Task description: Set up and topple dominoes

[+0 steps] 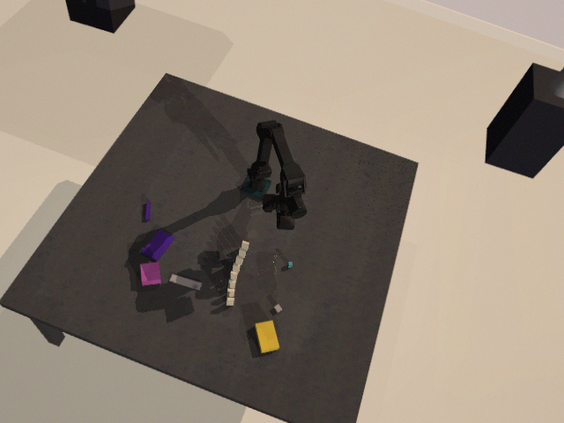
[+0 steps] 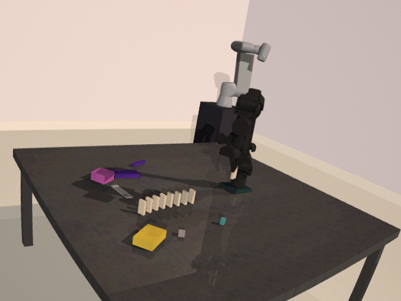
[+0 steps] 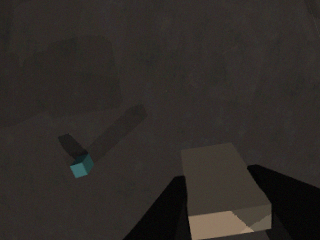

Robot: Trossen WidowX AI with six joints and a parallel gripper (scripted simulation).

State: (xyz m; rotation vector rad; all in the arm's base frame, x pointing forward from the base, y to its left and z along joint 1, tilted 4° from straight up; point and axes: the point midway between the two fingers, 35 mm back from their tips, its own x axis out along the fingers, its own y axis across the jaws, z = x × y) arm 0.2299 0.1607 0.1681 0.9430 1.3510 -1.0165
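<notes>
Eight cream rectangular dominoes (image 1: 233, 275) (image 2: 170, 199) stand upright in a gently curved row on the dark surface (image 1: 337, 282) (image 2: 275, 220), with gaps between neighbours. One further cream domino (image 2: 234, 172) (image 3: 225, 182) is clamped between the black fingers (image 2: 245, 168), its sides gripped in the wrist view. It is held above the surface, apart from the row and on the side of the row's end nearer the robot's base; neither end of the row touches it. The black jointed arm (image 1: 282, 152) (image 2: 249, 105) rises from a teal base plate (image 1: 249, 193) (image 2: 247, 189) and folds over at its top. Near the row, apart from it, lies a small teal block (image 1: 290, 264) (image 2: 222, 221) (image 3: 82, 166); a small pale grey cube (image 1: 278, 308) (image 2: 182, 233) sits near a yellow rectangular block (image 1: 267, 337) (image 2: 148, 237). Across the row are a flat grey bar (image 1: 185, 281) (image 2: 121, 191), a magenta block (image 1: 151, 273) (image 2: 102, 175), a larger purple block (image 1: 158, 245) (image 2: 128, 174) and a narrow purple bar (image 1: 148, 211) (image 2: 138, 163). Magenta and larger purple blocks lie close together; contact cannot be determined. Exterior view: pale grey arm (image 2: 244, 73) on a dark pedestal (image 2: 207, 113), beyond the surface. All eight row dominoes are upright.
</notes>
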